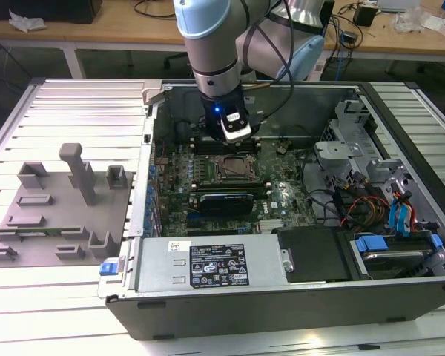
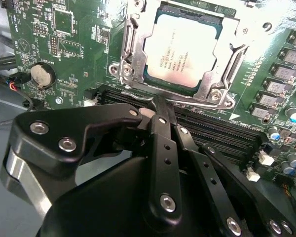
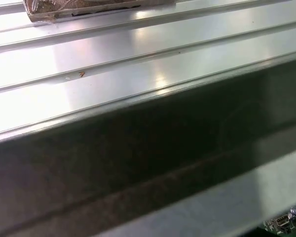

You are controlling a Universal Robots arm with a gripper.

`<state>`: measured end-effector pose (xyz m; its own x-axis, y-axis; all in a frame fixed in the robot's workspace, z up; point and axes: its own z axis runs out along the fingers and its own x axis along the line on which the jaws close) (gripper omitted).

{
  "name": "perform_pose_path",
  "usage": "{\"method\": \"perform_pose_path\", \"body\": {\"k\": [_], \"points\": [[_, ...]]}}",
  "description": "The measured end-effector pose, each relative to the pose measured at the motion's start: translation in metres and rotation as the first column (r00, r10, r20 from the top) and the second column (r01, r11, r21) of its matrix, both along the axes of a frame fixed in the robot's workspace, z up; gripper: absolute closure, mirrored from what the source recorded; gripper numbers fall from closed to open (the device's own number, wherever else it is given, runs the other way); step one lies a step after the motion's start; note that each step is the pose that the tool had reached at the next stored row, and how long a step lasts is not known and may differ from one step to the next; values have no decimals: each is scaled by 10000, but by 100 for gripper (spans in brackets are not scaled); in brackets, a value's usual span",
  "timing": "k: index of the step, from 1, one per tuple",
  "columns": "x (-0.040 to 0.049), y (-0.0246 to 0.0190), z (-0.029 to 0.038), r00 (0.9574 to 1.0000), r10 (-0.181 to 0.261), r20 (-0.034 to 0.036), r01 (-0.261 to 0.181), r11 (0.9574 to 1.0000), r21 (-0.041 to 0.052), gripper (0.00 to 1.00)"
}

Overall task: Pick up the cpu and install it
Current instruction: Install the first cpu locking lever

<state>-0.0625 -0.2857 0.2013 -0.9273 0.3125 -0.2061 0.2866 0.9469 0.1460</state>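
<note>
Hovering claw (image 2: 160, 106) closed, empty | cpu (image 2: 182, 49) seated in socket frame (image 2: 130, 44) | memory slots (image 2: 227, 138) beside

Tabletop (image 1: 74, 104): ribbed, silvery metal slats under my work, running across the left and right of the exterior view.
Light: bright glare along the slats at the lower left.
Benches behind (image 1: 119, 33): pale wooden tops on white legs across the upper edge, strewn with dark cables (image 1: 157, 9) and crumpled wrapping (image 1: 26, 21).
Floor (image 1: 7, 67): dim grey at the upper left, beneath the bench.
</note>
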Motion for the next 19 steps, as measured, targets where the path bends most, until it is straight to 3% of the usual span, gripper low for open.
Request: {"method": "perform_pose_path", "body": {"k": [12,19], "points": [[-1,-18,-28,10000,-3,18,3,10000,-13,89],[30,-18,-57,10000,4,87,-4,10000,19,89]]}}
